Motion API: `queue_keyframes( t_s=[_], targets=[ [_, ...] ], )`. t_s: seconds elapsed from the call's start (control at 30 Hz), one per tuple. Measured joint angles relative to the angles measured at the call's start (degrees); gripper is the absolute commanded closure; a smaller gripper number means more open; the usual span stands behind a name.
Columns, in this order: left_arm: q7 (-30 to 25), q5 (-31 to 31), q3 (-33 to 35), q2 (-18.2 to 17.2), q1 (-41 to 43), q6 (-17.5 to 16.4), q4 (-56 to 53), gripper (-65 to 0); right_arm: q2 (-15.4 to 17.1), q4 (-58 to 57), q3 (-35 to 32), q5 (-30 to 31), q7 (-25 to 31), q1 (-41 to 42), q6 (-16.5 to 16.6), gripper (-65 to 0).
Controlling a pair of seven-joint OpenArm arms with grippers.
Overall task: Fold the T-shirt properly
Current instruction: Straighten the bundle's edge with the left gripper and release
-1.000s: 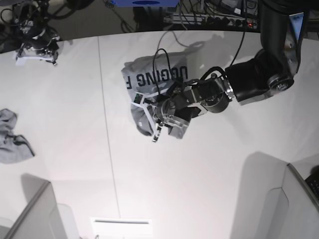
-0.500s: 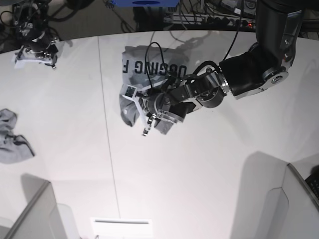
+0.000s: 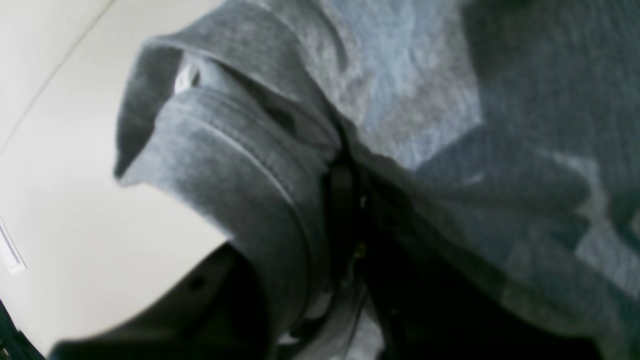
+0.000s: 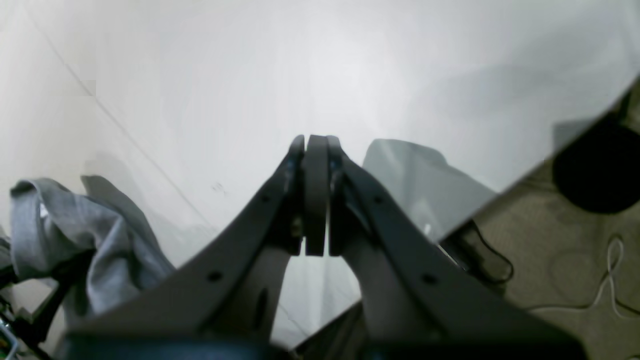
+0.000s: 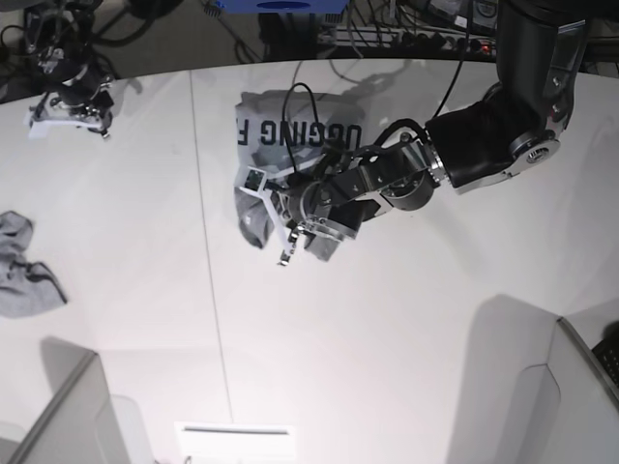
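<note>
At the far left of the base view a small grey cloth (image 5: 24,271) with dark trim lies crumpled near the edge of the white table (image 5: 406,338); it is no part of the task and is not touched. Above it, at the table's upper left corner, the right gripper (image 5: 70,101) is parked well apart from the work; the right wrist view shows its fingers (image 4: 316,195) pressed flat together with nothing between them. Toward the middle of the table lies the T-shirt (image 5: 290,135), heather grey, bunched and rumpled rather than spread, its printed side turned up. The left gripper (image 5: 295,232) sits at the lower edge of the bunch, fingers nearly closed on a gathered fold of the fabric; the left wrist view shows a hemmed edge, possibly a sleeve, draped over the fingers and filling the picture. Judged progress: early. No clean fold is visible, the garment is not laid flat, sleeves and hem cannot be told apart in the base view, so flattening and every fold appear to remain. Legible writing: black block capitals across the shirt read roughly "UGGING F", partly hidden by creases and a black cable (image 5: 311,116) and so incomplete. No brand mark or care label can be read; a small pale tag-like spot in the left wrist view is blurred.
</note>
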Motion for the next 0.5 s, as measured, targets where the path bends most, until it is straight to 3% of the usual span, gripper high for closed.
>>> queue_keyframes(
  t_s=[0.07, 0.17, 0.5],
  targets=[
    [3.72, 0.37, -0.02, 1.03, -0.66, -0.35, -0.13, 0.0, -0.07, 0.0, -0.02, 0.0, -0.07, 0.02, -0.02, 0.0],
    [3.85, -0.15, -0.02, 1.73, -2.34, -0.46, -0.15, -0.3, -0.02, -0.02, -0.11, 0.0, -0.07, 0.39, 0.0, 0.0],
    [4.09, 0.5, -0.07, 2.14, -3.37, -0.33, 0.13, -43.4, -0.04, -0.02, -0.11, -0.15, -0.07, 0.48, 0.0, 0.0]
  ],
)
